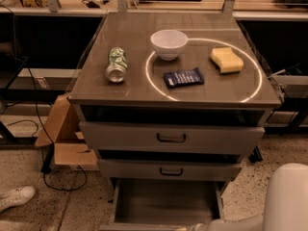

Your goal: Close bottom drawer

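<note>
— Pincer (192, 227) position?
— Bottom edge, right of centre, by the front lip of the bottom drawer (163, 203); its grip, can't tell. Drawer gapes open lower centre, running up-frame from it, so the push goes upward.

A white bowl (169, 43) sits near the desk's back edge, a yellow sponge (226, 60) toward its right edge, a dark blue packet (183, 77) near the front edge, and a can (116, 65) lies by the left edge. The gripper (195, 226) is low, below the front edge.
</note>
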Robot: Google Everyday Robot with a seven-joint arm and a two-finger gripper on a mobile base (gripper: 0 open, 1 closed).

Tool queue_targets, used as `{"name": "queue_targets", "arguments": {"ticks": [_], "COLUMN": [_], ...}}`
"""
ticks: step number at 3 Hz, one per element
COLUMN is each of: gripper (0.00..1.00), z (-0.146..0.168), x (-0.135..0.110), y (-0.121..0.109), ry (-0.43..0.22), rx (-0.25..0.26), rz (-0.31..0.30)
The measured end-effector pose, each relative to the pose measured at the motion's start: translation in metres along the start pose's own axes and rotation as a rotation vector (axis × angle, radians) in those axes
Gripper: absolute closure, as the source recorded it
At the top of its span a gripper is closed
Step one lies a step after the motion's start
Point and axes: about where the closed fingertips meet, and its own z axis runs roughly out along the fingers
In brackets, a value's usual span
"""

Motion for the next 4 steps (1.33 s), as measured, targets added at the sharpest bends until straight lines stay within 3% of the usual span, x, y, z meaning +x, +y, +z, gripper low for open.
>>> {"name": "queue_targets", "arguments": {"ticks": [2, 3, 4], "gripper": [0.85, 1.00, 1.00], "z": [0.0000, 0.0001, 0.0008], "x": [0.0000, 0.0001, -0.0016], "y": [0.0000, 0.0000, 0.0000], "ry": [0.000, 0.000, -0.009], "rx": [0.000, 0.000, 0.006], "rz": [0.000, 0.000, 0.011]}}
